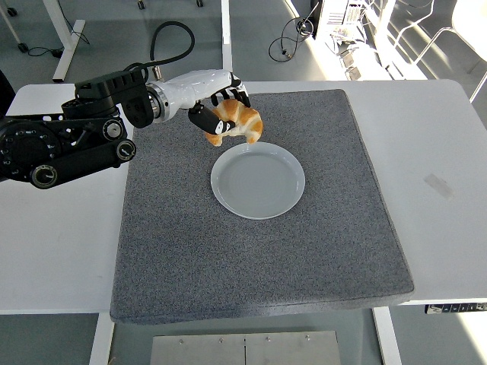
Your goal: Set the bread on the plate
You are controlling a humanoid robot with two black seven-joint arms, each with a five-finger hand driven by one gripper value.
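One black-and-white left hand grips the golden-brown croissant-shaped bread just above the round pale-blue plate's far-left rim, so it should centre over it before letting go.

The left arm is built of bulky black housings with round joint caps and small silver screws. Just behind the left hand sits a glossy white forearm shell, and the hand's fingers are black with white marks. A thick black cable loops up behind the white shell.

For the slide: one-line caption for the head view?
Left hand holds the croissant above the far rim of the empty plate on a grey mat.
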